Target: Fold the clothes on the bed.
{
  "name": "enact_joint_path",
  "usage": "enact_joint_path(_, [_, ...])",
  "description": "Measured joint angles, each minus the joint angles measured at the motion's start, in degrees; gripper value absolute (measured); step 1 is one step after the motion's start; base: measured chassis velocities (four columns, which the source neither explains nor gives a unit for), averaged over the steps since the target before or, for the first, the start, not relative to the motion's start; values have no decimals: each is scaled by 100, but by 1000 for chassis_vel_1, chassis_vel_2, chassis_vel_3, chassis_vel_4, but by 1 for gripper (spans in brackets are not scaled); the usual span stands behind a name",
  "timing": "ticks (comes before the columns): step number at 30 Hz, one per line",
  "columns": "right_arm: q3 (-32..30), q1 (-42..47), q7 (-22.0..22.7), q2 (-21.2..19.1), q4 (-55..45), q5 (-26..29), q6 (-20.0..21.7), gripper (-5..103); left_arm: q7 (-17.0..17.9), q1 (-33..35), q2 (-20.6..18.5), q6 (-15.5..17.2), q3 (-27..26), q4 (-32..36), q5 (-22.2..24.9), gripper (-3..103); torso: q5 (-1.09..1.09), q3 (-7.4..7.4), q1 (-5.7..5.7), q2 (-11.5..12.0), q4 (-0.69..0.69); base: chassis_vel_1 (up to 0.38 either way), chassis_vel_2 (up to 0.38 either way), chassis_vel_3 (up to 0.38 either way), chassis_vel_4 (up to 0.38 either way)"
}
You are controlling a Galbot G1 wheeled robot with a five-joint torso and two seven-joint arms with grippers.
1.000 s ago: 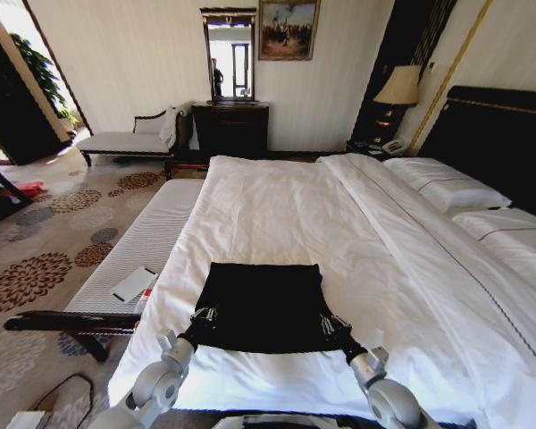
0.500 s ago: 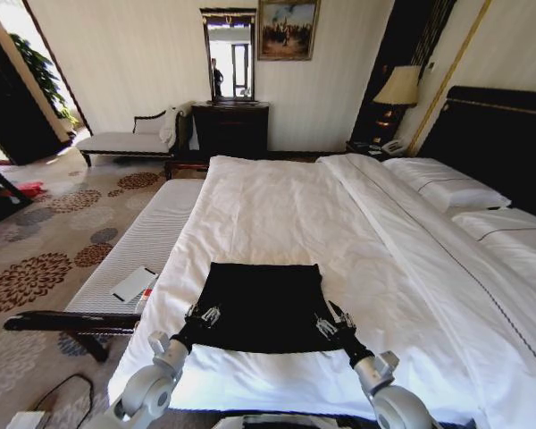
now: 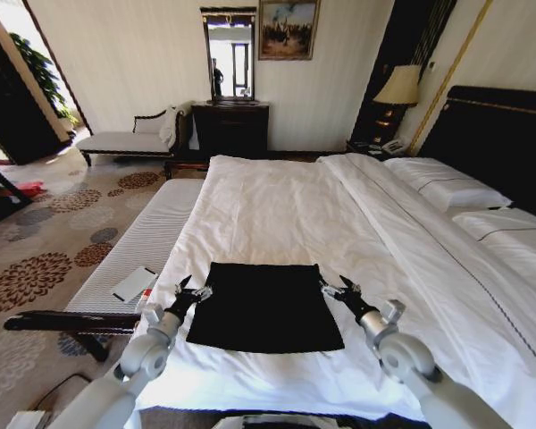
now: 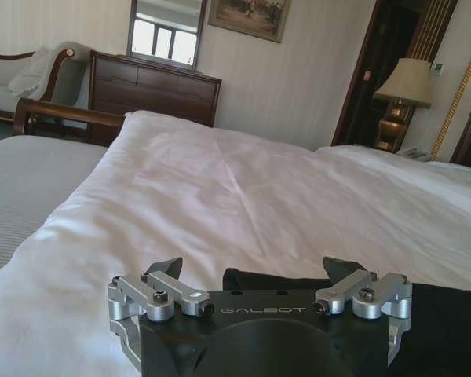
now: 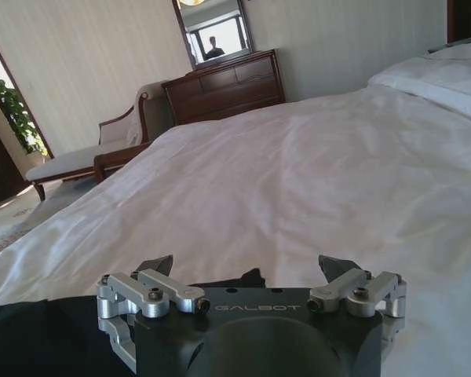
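1. Clothes (image 3: 266,306) lie flat in a dark rectangle near your edge of the bed (image 3: 277,210).
2. Your left gripper (image 3: 188,292) flanks them, jaws spread, holding nothing.
3. Your right gripper (image 3: 337,289) likewise, wide and empty.

My left gripper (image 3: 189,290) and right gripper (image 3: 335,287) hovered level, jaws spread wide and empty, both arms reaching forward from my shoulders.

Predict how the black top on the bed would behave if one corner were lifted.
The top lies flat and thin against the duvet, so it would likely drape limply rather than hold shape. It looks light for its spread. Being soft fabric on soft bedding, a push would probably bunch it, not slide it.
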State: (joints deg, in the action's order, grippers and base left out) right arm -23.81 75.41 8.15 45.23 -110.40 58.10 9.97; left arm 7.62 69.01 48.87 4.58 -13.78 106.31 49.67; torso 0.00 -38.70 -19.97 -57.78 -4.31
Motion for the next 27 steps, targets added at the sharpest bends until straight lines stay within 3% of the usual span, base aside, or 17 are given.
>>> enact_joint_path(6, [338, -729, 64, -156, 530, 273, 158, 100, -229, -776, -34, 255, 243, -765, 481, 100, 1, 1, 0, 0, 0, 0, 0, 0, 0])
enact_joint_path(17, [470, -1083, -57, -162, 947, 440, 376, 100, -493, -1897, 240, 562, 900, -1899, 1038, 100, 1, 2, 0, 0, -1, 0, 0, 0, 0])
enact_joint_path(27, [540, -1186, 120, -123, 1014, 404, 374, 100, -635, -2255, 347, 610, 1380, -2246, 1204, 96, 1, 2, 1, 0, 1, 0, 0, 0, 0])
